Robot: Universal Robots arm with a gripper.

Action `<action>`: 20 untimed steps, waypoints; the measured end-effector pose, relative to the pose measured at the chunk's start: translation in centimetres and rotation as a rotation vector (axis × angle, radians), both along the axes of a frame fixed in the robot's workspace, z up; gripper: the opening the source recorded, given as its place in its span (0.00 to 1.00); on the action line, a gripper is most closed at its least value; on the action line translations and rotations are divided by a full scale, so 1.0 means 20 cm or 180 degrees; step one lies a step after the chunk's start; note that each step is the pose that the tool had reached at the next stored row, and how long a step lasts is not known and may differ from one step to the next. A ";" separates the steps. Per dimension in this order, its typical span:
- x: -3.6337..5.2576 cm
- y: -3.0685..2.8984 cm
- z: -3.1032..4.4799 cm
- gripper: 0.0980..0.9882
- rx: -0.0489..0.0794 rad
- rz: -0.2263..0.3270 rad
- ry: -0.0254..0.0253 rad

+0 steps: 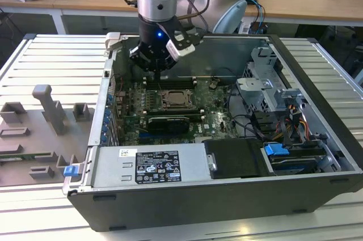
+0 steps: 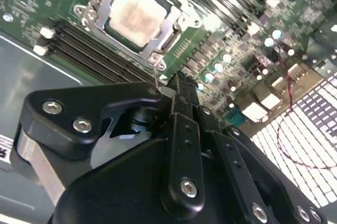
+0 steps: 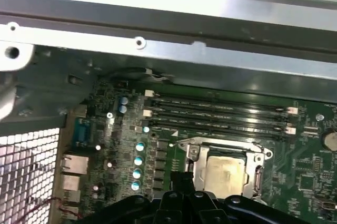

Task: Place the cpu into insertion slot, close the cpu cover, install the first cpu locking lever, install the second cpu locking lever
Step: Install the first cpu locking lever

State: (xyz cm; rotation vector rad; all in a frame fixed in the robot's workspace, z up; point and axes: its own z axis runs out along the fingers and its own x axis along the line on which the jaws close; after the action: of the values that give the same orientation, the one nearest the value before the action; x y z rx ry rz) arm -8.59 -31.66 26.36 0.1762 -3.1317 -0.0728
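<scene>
Silvery-beige on top, the small flat square cpu (image 2: 138, 12) is sitting in its socket on the green motherboard (image 3: 305, 171). You can spot it in the exterior view too (image 1: 173, 98), about mid-board. The thin silvery metal cpu cover (image 2: 103, 3) looks to be lying down flat around it, with the chip's top showing through the window in the middle. Can't make out how the locking levers sit, tbh.

Black gripper (image 2: 179, 83) on the arm hangs over the board near one corner of the socket, not touching the cpu. Its fingertips look pressed together, and I can't see anything held between them. In the exterior view the gripper (image 1: 152, 68) is above the long black memory slots (image 3: 216, 113), which run just beside the socket.

Further out, all of this lies inside an open dark computer case (image 1: 317, 76), with a long dark expansion card (image 1: 167, 122) beside the socket. The case lies on a ribbed grey metal bench (image 1: 51, 59), and grey fixture blocks (image 1: 51, 110) stand toward the exterior view's left.
</scene>
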 end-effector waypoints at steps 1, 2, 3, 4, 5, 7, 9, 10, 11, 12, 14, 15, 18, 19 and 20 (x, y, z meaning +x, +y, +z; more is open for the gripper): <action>-0.024 0.000 -0.002 0.01 0.0001 -0.0001 0.0000; -0.040 0.000 -0.003 0.01 0.0002 -0.0001 0.0000; -0.064 0.002 -0.005 0.01 0.0003 -0.0004 -0.0001; -0.074 0.005 -0.007 0.01 0.0003 -0.0005 -0.0001; -0.076 0.010 -0.008 0.01 0.0002 -0.0006 0.0000; -0.078 0.023 -0.011 0.01 0.0002 -0.0011 0.0000; -0.082 0.045 -0.015 0.01 0.0003 -0.0018 0.0000; -0.084 0.052 -0.015 0.01 0.0003 -0.0019 0.0000; -0.084 0.076 -0.017 0.01 0.0004 -0.0019 -0.0001; -0.084 0.087 -0.018 0.01 0.0004 -0.0019 0.0000; -0.069 0.104 -0.020 0.01 0.0004 -0.0020 0.0000; -0.019 0.104 -0.023 0.01 0.0004 -0.0024 0.0000; 0.075 0.105 -0.033 0.01 0.0004 -0.0034 0.0000; 0.108 0.105 -0.039 0.01 0.0004 -0.0039 0.0000; 0.144 0.105 -0.048 0.01 0.0004 -0.0047 0.0000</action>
State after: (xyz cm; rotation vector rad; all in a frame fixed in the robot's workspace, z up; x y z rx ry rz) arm -5.70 -29.57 25.41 0.1529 -3.1333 -0.0748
